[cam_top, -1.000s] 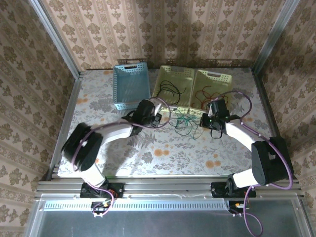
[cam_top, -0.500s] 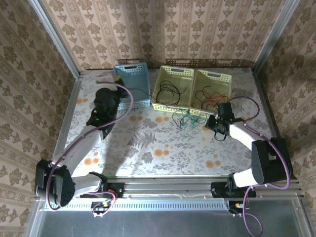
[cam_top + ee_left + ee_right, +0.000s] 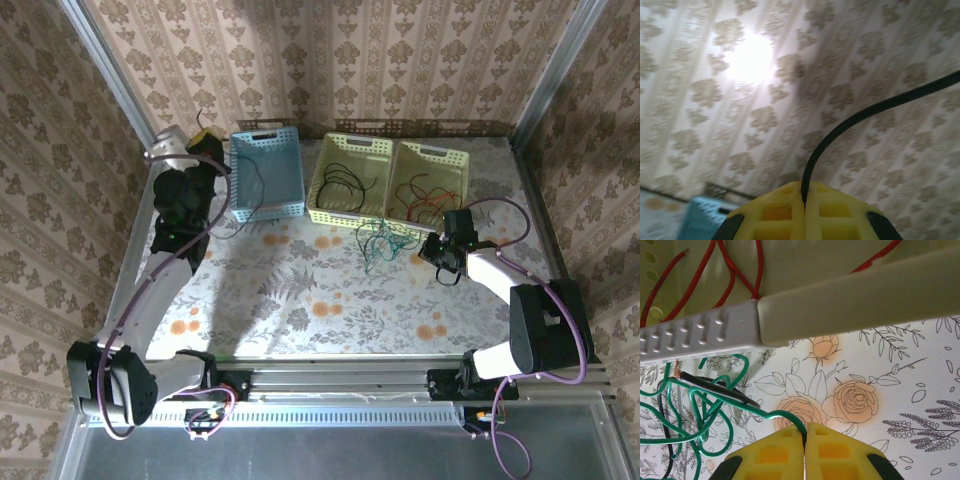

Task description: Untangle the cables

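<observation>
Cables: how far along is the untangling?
Done: red cables lie in the right basket, black ones in the middle basket. In hand: left fingers pinch a black cable, raised beside the blue basket; right fingers pinch a green cable. Left: the green tangle on the table.

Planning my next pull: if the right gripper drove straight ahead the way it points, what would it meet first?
Probably the near wall of the basket holding red cables; just bare table lies between. The right gripper is shut on a green cable.
</observation>
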Robot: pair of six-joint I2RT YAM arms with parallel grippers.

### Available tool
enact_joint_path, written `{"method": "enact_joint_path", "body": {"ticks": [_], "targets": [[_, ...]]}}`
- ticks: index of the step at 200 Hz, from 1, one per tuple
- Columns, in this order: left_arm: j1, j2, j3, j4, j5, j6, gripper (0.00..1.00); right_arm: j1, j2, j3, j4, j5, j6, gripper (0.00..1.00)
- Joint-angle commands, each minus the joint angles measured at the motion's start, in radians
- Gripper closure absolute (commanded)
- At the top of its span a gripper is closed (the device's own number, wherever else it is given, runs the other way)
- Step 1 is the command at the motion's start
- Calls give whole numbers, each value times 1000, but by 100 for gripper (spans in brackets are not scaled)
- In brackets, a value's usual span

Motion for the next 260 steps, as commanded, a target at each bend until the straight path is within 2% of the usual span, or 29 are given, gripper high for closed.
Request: {"method": "enact_joint_path", "body": {"ticks": [1, 36, 80, 133, 189, 219, 247, 260], "targets": [[-5, 57, 93, 146, 175, -87, 100, -4, -20, -13, 35, -24, 13, 91], [-40, 193, 288, 200, 265, -72, 100, -4, -70, -29, 54, -33, 10, 91], [-120, 501, 555, 87, 317, -8, 100, -3, -83, -29, 63, -69, -4, 91], [-190, 822, 662, 49, 318, -41, 100, -1, -133, -32, 55, -102, -37, 90], [-285, 936, 639, -99, 330, -39, 100, -1, -144, -29, 33, -102, -55, 90], [-294, 932, 615, -143, 315, -35, 100, -1, -139, -26, 34, -105, -56, 90], [-291, 930, 651, -247, 272, 30, 100, -1, -133, -24, 36, -105, -53, 90], [-294, 933, 687, -322, 237, 77, 82, -1, -129, -23, 36, -108, -53, 90]]}}
